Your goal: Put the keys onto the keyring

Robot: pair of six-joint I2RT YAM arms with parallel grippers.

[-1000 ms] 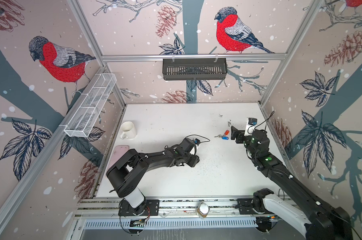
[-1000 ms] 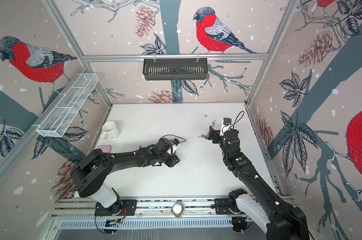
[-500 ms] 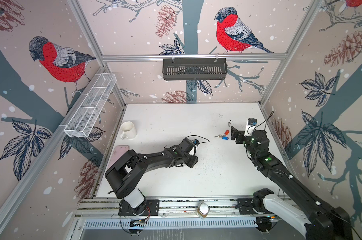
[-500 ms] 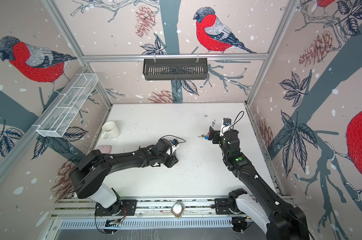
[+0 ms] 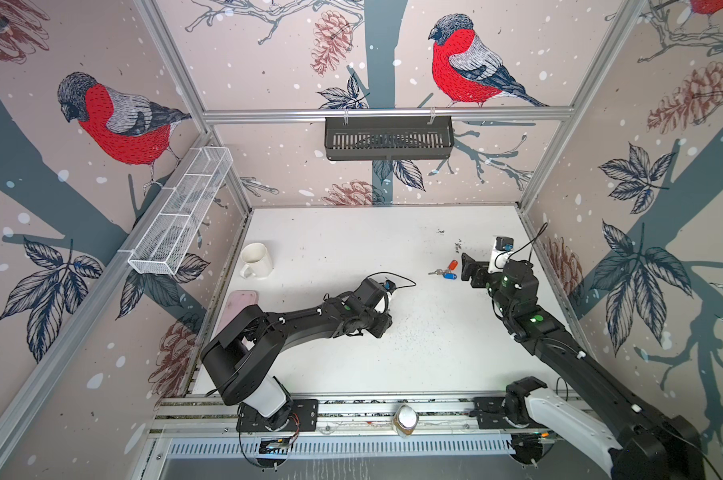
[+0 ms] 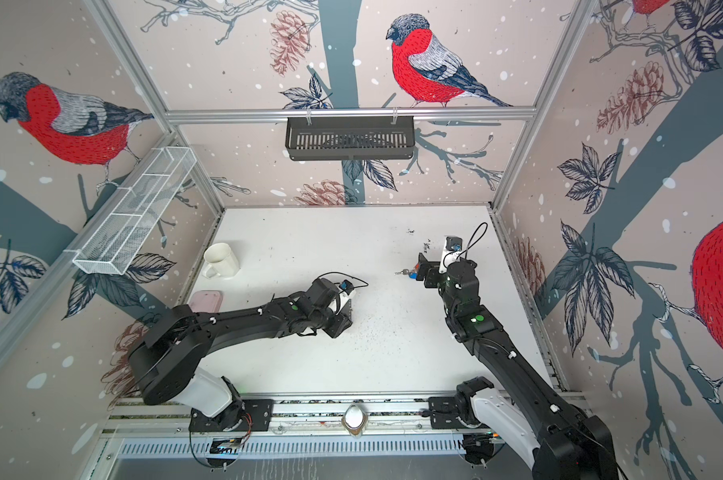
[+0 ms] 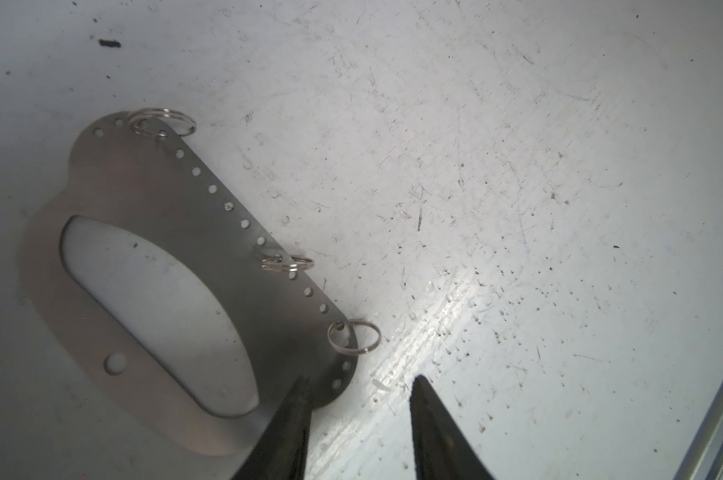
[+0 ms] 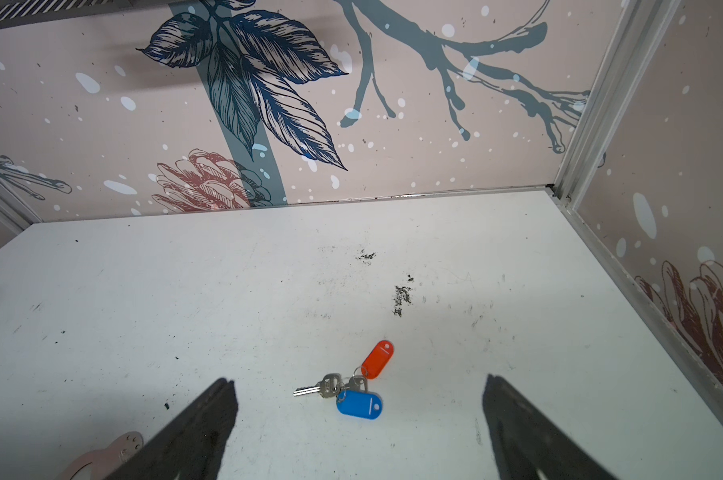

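The keys (image 8: 351, 388), silver with a red and a blue oval tag, lie flat on the white table at the right in both top views (image 5: 445, 272) (image 6: 405, 273). My right gripper (image 8: 359, 384) hovers over them, wide open, with the bunch lying well below its fingertips; it sits just right of them (image 5: 468, 271). The keyring (image 7: 210, 249) is a flat grey plate with a long slot, a row of holes and three small silver loops. My left gripper (image 7: 360, 384) is partly shut at the plate's end, one finger (image 7: 297, 407) overlapping its corner. Both top views hide the plate under the left arm (image 5: 382, 324).
A white mug (image 5: 257, 259) and a flat pink thing (image 5: 241, 303) sit at the table's left side. A black basket (image 5: 389, 137) hangs on the back wall, a white wire basket (image 5: 181, 216) on the left wall. A small jar (image 5: 405, 419) stands on the front rail.
The left gripper's jaws have drawn somewhat closer together. The right arm and the keys have not moved.
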